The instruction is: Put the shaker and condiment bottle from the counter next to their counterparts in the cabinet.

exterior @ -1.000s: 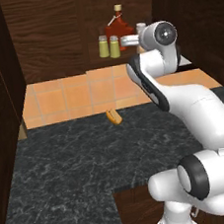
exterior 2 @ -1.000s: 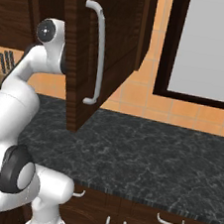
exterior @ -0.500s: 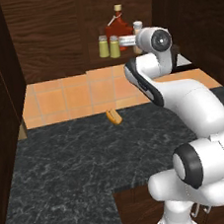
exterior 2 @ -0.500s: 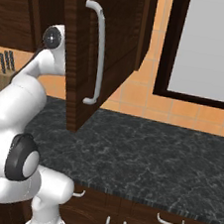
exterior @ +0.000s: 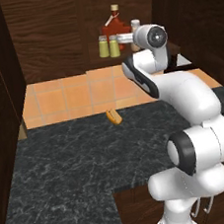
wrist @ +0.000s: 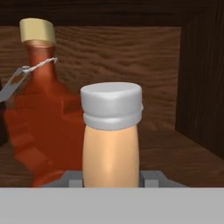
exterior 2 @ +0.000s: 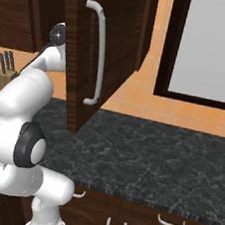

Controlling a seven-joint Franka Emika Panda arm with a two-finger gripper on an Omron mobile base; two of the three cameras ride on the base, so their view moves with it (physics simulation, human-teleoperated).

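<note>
Upright, condiment bottle (wrist: pixel 111 144) between jaws

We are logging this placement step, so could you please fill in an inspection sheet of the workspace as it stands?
Surface: black veined counter in front of orange tiles.
Job's things: peach bottle upright in the gripper, inside the cabinet beside the red bottle; two yellow-green shakers side by side on the shelf.
Clutter: small orange item at the counter's back edge; knife block.
Grippers: gripper shut on the peach bottle.
Cables: nothing seen.
Surroundings: open cabinet door, window.
</note>
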